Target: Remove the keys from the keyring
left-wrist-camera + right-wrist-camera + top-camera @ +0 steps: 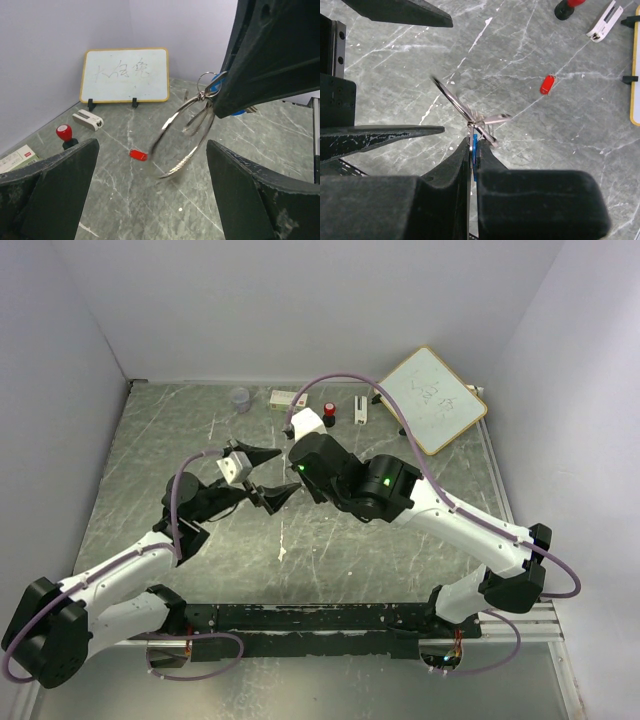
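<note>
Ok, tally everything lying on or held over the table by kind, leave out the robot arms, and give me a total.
Keys: a few metal ones on the keyring
Red key tag: 1
Keyring: 1
Whiteboard: 1
Red-topped stamp: 1
White stapler: 1
Small box: 1
Clear cup: 1
Total: 7, plus the keys

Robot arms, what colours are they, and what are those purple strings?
Both arms have white shells with black joints: left arm, right arm. A thin purple cable loops along each. Small green lights glow on the right arm. The left gripper and right gripper have black, pointed, wedge-shaped fingers.
</note>
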You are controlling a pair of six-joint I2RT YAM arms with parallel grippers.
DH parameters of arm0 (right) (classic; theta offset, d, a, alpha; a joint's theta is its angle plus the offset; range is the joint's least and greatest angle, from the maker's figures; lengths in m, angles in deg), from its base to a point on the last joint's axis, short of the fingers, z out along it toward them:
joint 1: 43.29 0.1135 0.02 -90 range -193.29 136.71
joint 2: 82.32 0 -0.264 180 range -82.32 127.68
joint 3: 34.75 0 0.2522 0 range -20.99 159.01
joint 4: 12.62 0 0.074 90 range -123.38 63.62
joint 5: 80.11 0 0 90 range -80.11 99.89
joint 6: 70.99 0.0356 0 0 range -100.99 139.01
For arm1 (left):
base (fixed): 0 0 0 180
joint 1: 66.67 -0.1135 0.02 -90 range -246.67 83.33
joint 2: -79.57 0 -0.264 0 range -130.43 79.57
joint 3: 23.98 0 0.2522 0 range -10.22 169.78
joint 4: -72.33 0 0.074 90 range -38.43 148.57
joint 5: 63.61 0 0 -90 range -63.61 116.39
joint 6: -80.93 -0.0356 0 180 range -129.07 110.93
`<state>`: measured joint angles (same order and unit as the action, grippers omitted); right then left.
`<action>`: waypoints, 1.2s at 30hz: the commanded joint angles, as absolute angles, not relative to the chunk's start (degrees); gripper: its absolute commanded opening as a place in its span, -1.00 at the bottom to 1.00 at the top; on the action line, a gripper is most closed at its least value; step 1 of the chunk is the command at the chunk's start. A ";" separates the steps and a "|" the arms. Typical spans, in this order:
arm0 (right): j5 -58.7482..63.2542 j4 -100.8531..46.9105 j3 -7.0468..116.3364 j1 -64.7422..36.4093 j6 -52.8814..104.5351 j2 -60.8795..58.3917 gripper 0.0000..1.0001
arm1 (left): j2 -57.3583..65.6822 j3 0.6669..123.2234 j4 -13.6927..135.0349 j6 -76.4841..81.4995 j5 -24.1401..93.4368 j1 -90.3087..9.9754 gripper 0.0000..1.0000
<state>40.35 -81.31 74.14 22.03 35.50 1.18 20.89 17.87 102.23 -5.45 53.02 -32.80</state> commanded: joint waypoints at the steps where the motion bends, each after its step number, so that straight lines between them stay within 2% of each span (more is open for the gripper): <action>1: 41.83 -80.33 74.17 22.19 35.39 -0.09 -1.00 | 21.61 17.88 105.20 -5.72 56.38 -32.65 1.00; 15: 39.31 -79.06 73.52 22.47 34.05 0.00 -1.00 | 16.23 17.85 111.24 -4.57 55.85 -32.65 1.00; 24: 38.44 -78.90 73.52 22.63 33.29 0.53 -1.00 | 15.43 16.74 115.49 -5.53 50.73 -32.70 1.00; 27: 38.20 -78.52 73.49 22.72 32.95 0.73 -1.00 | 14.55 16.80 117.43 -5.03 51.30 -32.66 0.92; 28: 38.07 -78.39 73.57 22.77 32.76 0.83 -1.00 | 13.98 16.97 118.17 -4.58 51.86 -32.65 0.85; 29: 37.96 -78.28 73.73 22.76 32.66 0.99 -1.00 | 13.25 17.36 118.50 -3.99 52.57 -32.65 0.69; 31: 37.81 -78.15 74.01 22.72 32.48 1.29 -1.00 | 11.63 18.39 118.55 -3.05 53.98 -32.66 0.07; 33: 37.73 -78.18 74.30 22.78 32.29 1.54 -1.00 | 10.14 18.91 119.27 -2.16 55.23 -32.65 -0.33; 36: 37.99 -78.68 74.67 22.73 32.27 1.77 -1.00 | 9.10 19.06 120.21 -1.53 55.61 -32.65 -0.69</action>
<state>37.71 -79.81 73.71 22.40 33.10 1.18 9.88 17.28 116.30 -3.07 53.35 -32.80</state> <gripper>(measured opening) 0.023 0.225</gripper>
